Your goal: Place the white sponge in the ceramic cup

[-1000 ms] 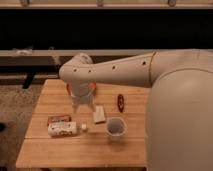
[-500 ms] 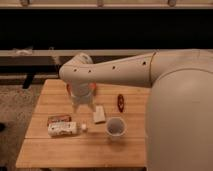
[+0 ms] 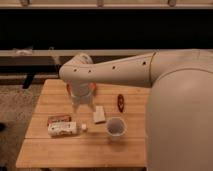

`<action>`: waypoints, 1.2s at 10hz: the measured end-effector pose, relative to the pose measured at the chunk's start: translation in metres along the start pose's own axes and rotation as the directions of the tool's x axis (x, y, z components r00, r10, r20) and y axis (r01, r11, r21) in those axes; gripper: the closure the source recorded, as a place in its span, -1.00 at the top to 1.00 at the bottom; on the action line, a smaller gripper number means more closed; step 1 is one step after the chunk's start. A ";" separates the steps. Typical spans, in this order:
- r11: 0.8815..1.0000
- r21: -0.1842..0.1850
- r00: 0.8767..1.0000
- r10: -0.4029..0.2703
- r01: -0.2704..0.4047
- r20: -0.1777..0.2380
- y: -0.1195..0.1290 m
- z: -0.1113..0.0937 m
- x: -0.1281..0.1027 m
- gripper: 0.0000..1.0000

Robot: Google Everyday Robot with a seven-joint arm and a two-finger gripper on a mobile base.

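The white sponge (image 3: 99,114) lies flat on the wooden table (image 3: 75,152), just up and left of the ceramic cup (image 3: 115,127). The cup stands upright and shows a greyish inside. My gripper (image 3: 83,106) hangs from the big white arm, pointing down over the table just left of the sponge. Its fingers are apart and hold nothing. It does not touch the sponge.
An orange bowl (image 3: 93,87) sits behind the gripper, mostly hidden by the arm. A white labelled bottle (image 3: 62,130) lies at the left with a reddish packet (image 3: 59,119) above it and its white cap at its right end. A red object (image 3: 120,102) lies right of the sponge.
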 end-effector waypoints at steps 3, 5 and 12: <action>1.000 -0.003 1.000 -0.008 0.008 -0.003 0.001 0.003 -0.003 0.30; 0.999 -0.012 0.999 -0.033 0.033 -0.008 -0.006 0.022 -0.022 0.30; 0.993 0.006 0.991 -0.115 0.116 -0.065 -0.052 0.094 -0.078 0.30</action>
